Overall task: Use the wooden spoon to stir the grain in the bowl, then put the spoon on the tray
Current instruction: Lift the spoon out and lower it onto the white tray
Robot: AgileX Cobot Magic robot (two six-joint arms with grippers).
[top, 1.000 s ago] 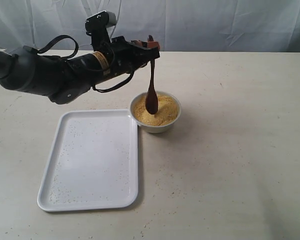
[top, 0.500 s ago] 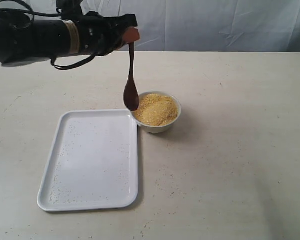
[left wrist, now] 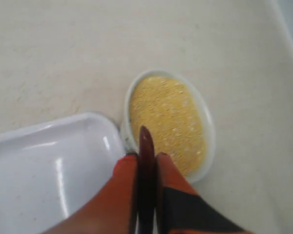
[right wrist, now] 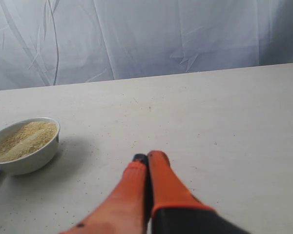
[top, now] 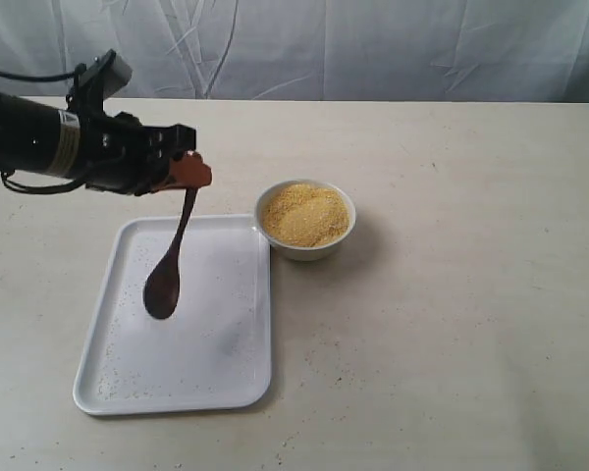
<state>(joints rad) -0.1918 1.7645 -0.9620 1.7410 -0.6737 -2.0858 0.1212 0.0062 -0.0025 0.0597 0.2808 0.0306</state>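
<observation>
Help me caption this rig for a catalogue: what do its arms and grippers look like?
Left arm: black, cylindrical, pale band near the wrist, thin black cables, grey camera block. Left gripper and right gripper: tapered orange fingers, black bases.

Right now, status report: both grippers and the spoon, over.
Left gripper shut on wooden spoon, hanging head down over the tray, not set down. Right gripper shut, empty. Tray bare but for stray grains.

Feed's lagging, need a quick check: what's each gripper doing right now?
Left gripper: shut on the spoon.
Right gripper: shut, holding nothing.
</observation>
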